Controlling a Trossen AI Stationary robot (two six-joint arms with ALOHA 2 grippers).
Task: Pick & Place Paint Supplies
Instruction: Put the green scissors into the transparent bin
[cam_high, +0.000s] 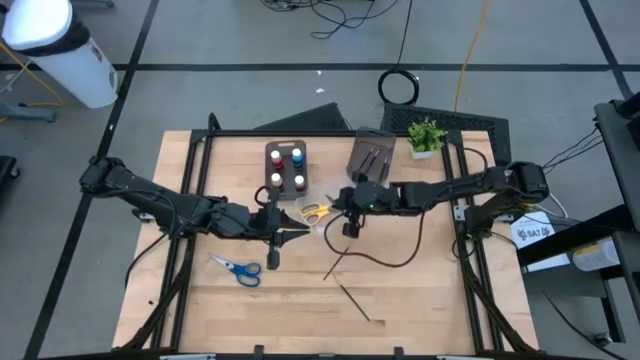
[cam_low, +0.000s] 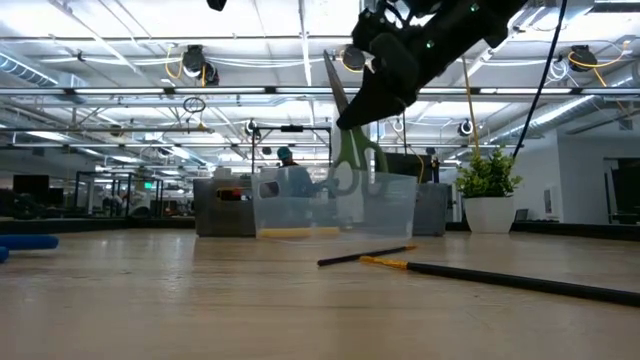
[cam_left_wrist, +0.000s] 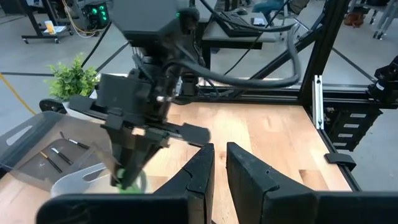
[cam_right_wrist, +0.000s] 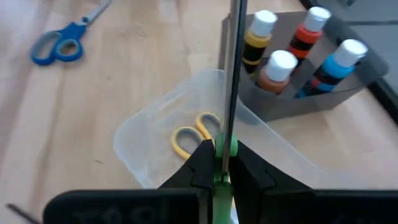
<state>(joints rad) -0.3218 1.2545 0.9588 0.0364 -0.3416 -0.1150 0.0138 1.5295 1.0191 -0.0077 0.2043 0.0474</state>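
Right gripper (cam_right_wrist: 222, 163) pinches green scissors (cam_low: 347, 150) by the handle, blades up, hanging over the clear box (cam_right_wrist: 186, 134) where yellow scissors (cam_right_wrist: 193, 134) already lie. Risk — a tilted release could catch the box wall or tip onto the paint bottles (cam_right_wrist: 298, 46) just beside. Left gripper (cam_left_wrist: 219, 171) waits near, fingers narrowly parted.
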